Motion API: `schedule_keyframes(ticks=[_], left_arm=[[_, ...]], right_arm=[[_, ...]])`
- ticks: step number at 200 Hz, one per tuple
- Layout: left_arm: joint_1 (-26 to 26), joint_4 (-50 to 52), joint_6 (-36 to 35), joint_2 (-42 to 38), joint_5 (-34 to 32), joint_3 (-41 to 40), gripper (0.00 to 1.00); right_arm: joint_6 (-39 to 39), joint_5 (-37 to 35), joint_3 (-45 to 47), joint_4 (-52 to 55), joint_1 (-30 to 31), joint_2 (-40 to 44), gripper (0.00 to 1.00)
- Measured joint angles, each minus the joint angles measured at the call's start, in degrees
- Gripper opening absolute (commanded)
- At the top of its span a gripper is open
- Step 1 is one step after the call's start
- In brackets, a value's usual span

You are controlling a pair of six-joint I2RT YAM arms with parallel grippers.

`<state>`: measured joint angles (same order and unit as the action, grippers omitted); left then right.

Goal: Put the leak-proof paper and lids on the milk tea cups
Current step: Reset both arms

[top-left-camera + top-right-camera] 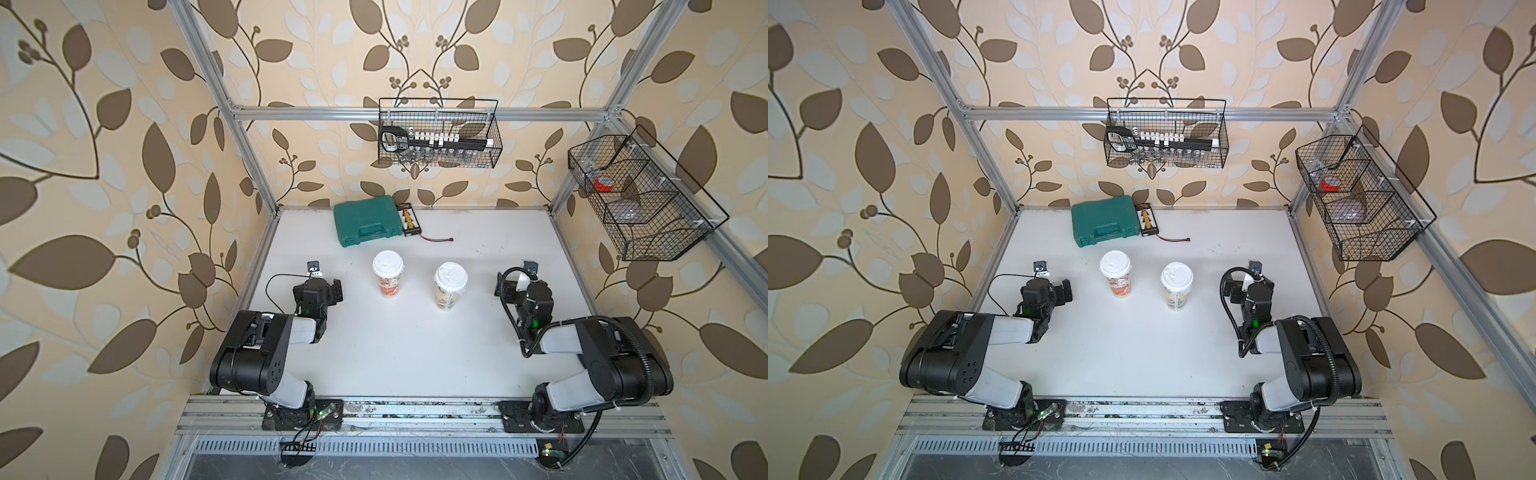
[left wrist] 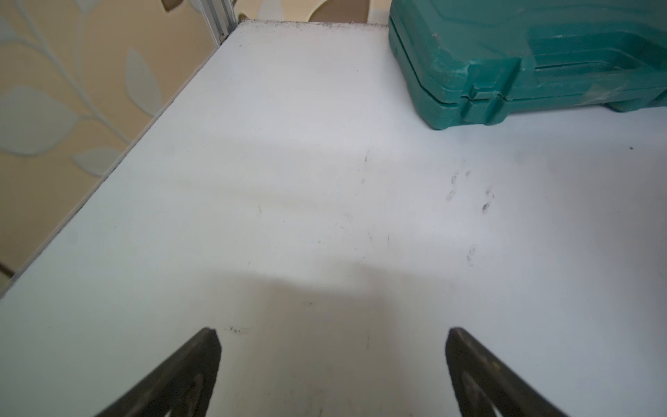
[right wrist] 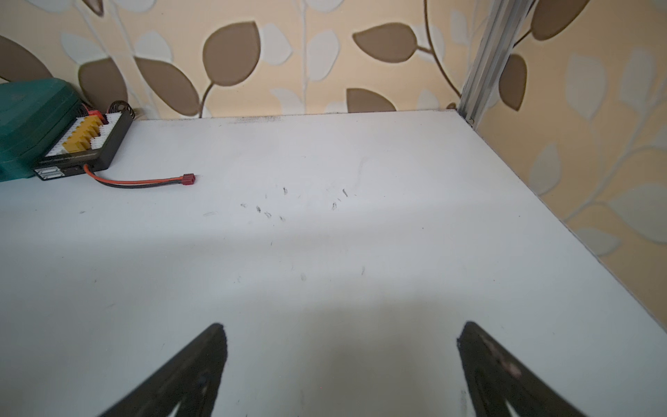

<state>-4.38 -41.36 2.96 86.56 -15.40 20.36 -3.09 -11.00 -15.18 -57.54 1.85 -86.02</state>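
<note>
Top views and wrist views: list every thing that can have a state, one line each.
red-orange cup: upright, lidded
green-beige cup: upright, lidded
green tool case: shut, lying flat
left gripper: open, empty
right gripper: open, empty
red-black lead: loose end unplugged

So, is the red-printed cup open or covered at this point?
Covered: in both top views a white lid sits on the red-printed cup. What lies under the lid cannot be told.
</note>
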Motion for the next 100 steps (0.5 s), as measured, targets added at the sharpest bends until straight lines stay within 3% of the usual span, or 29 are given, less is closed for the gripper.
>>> schedule_keyframes(ticks=[100], left_arm=[[0.0,-0.5,0.0,0.0,0.5,0.0,0.99]], right_arm=[[0.2,1.3,0.0,-0.2,-0.2,0.0,1.0]])
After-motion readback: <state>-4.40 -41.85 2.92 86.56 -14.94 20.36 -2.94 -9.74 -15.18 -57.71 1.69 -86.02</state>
